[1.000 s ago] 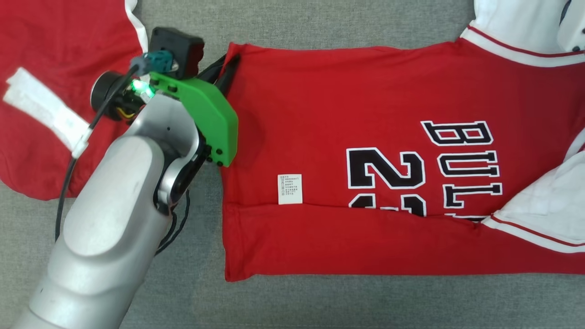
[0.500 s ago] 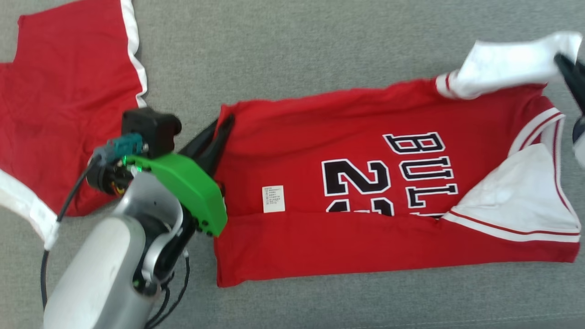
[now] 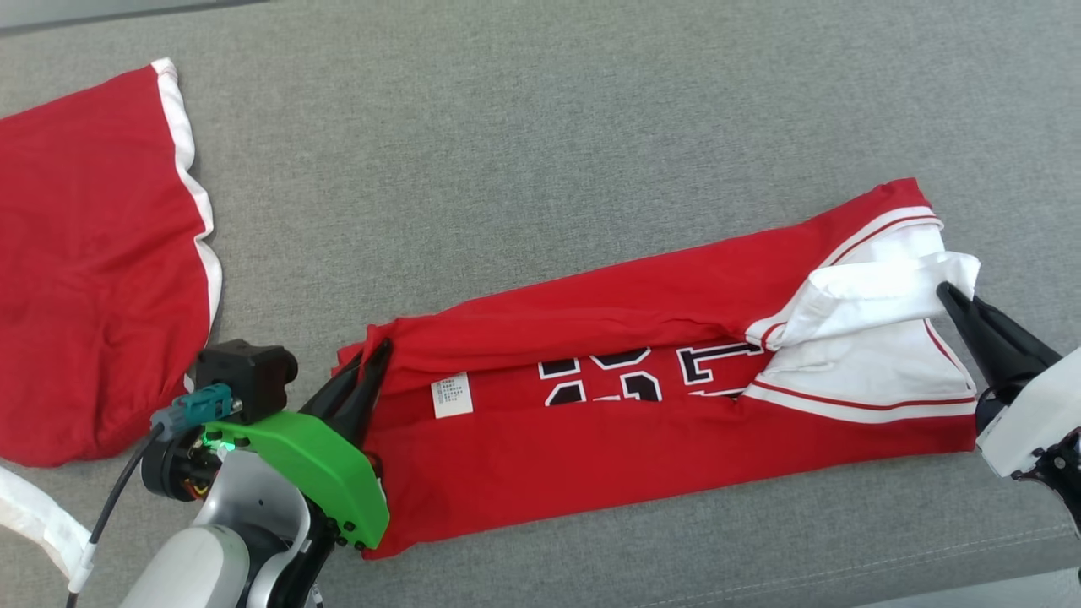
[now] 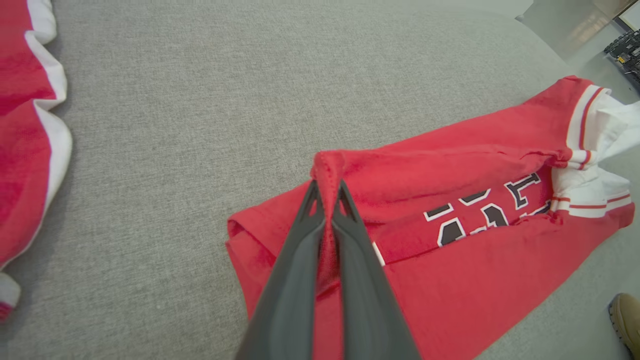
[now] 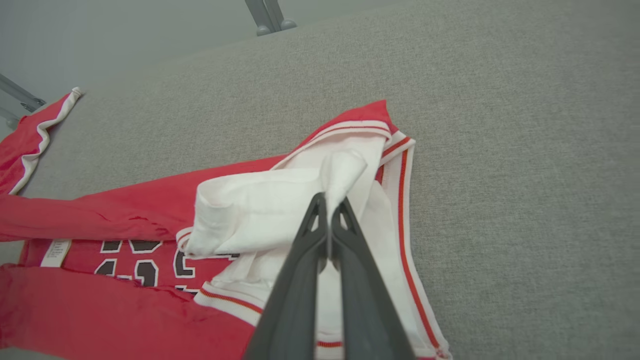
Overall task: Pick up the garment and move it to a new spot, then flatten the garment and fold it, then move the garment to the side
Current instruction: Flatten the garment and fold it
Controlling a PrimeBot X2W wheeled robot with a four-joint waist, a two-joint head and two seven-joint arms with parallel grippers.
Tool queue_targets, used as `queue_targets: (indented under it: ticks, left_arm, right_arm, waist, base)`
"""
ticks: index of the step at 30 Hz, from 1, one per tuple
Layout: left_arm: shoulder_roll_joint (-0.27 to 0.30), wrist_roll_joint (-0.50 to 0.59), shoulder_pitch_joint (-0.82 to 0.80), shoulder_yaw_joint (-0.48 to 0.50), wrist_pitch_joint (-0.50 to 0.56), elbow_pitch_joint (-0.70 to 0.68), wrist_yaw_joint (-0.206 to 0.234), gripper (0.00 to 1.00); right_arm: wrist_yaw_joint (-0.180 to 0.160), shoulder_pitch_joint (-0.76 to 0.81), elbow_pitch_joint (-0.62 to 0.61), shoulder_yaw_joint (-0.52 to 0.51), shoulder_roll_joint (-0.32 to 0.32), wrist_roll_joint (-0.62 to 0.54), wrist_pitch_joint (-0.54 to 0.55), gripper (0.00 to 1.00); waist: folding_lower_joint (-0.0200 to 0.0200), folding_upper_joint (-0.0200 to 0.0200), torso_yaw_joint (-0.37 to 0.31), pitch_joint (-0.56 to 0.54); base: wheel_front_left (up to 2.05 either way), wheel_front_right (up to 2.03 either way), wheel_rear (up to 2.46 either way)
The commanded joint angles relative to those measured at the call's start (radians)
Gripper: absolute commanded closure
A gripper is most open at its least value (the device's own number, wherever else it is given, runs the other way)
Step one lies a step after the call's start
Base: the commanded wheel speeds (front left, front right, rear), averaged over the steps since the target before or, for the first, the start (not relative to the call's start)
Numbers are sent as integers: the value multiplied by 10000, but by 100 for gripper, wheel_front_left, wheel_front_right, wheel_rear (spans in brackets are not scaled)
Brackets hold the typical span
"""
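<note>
The garment [image 3: 642, 439] is a red basketball jersey with black lettering and white trim, lying in a long narrow strip across the grey surface. Its far long edge is folded over toward the near side, covering the top of the lettering. My left gripper [image 3: 376, 353] is shut on the red hem corner at the strip's left end; the left wrist view shows red cloth [image 4: 327, 175] pinched between the fingers [image 4: 300, 260]. My right gripper [image 3: 947, 294] is shut on the white sleeve cloth [image 5: 340, 175] at the right end.
A second red garment with white trim [image 3: 93, 279] lies at the left of the grey padded surface [image 3: 507, 152]. The surface's near edge [image 3: 971, 583] runs close to my right arm. A shoe [image 4: 625, 320] shows on the floor beyond the edge.
Both grippers have carried the jersey's far edge toward the near side, folding it over the lettering, so the strip is narrower. The head camera has also shifted, showing more surface.
</note>
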Motion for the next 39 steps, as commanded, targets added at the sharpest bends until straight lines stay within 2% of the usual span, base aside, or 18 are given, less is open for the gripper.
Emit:
queue_targets:
  ticks: [1, 3, 4, 5, 6, 9, 14, 20, 24, 27, 30, 32, 34, 35, 36, 39]
  left_arm:
    - [78, 42, 163, 23, -93, 75, 37, 79]
    - [76, 62, 258, -48, -138, 155, 3, 65]
    - [37, -26, 337, -56, -91, 254, 37, 13]
    - [33, -32, 386, -57, -102, 329, 90, 0]
    - [124, 65, 467, -94, -119, 434, 96, 0]
    - [284, 479, 607, -20, -576, 655, 237, 0]
    - [42, 1515, 1038, 207, -2912, 826, 621, 0]
    - [-774, 2327, 1489, -35, -5361, 1413, 1029, 0]
    - [-1409, 2699, 1636, -117, -5936, 1957, 1190, 0]
    - [-1851, 2910, 1652, -6, -6018, 2183, 1042, 0]
    - [-2208, 3333, 1736, 257, -6008, 2170, 696, 0]
    - [-2420, 3579, 1862, 522, -6009, 2069, 489, 0]
    - [-2591, 3849, 1993, 836, -6008, 2014, 255, 0]
    - [-2666, 3912, 2096, 936, -6002, 2050, 152, 0]
    - [-2739, 4024, 2154, 1062, -6005, 2040, 20, 0]
    - [-2956, 4234, 2355, 1432, -6006, 2117, -324, 0]
  right_arm:
    - [-12, 108, 59, 1, 100, -150, -29, 100]
    - [-12, 152, 155, -32, 274, -169, -14, 100]
    - [-12, 190, 188, -19, 334, -186, 2, 69]
    - [-12, 251, 238, 32, 372, -204, 87, 15]
    - [-12, 312, 337, 21, 408, -271, 178, 0]
    - [-10, 387, 530, -85, 467, -495, 450, 0]
    - [-10, -121, 936, -768, 926, -902, 550, 0]
    - [-7, -999, 2023, -1031, 1382, -1705, 1038, 0]
    - [-7, -1519, 3008, -832, 1536, -2335, 1236, 0]
    - [-12, -1765, 3776, -791, 1503, -2709, 1328, 0]
    - [-10, -1875, 4437, -894, 1489, -2982, 1546, 0]
    - [-10, -1823, 4724, -905, 1531, -2878, 1748, 0]
    - [-4, -1779, 4898, -914, 1783, -2251, 1923, 0]
    - [-2, -1760, 4932, -932, 1887, -2010, 1967, 42]
    - [-2, -1719, 4923, -905, 1891, -1761, 1982, 100]
    - [-7, -1652, 4843, -1280, 1613, -1305, 1305, 100]
  waist:
    - [1, 0, -73, -93]
    - [1, 0, -53, -105]
    - [1, 0, -38, -113]
    - [1, 0, -33, -121]
    - [1, 0, -35, -131]
    - [1, 0, -25, -152]
    - [1, 0, -15, -220]
    - [1, 0, 199, -240]
    - [1, 0, 391, -222]
    - [1, 0, 579, -252]
    - [1, 0, 817, -324]
    - [1, 0, 934, -378]
    - [1, 0, 1015, -474]
    - [1, 0, 1049, -528]
    - [1, 0, 1074, -595]
    - [1, 0, 1125, -757]
  base:
    - [0, 0, 0]
    - [0, 0, 0]
    - [0, 0, 0]
    - [0, 0, 0]
    - [0, 0, 0]
    - [0, 0, 0]
    - [0, 0, 0]
    - [0, 0, 0]
    - [0, 0, 0]
    - [0, 0, 0]
    - [0, 0, 0]
    - [0, 0, 0]
    - [0, 0, 0]
    - [0, 0, 0]
    - [0, 0, 0]
    - [0, 0, 0]
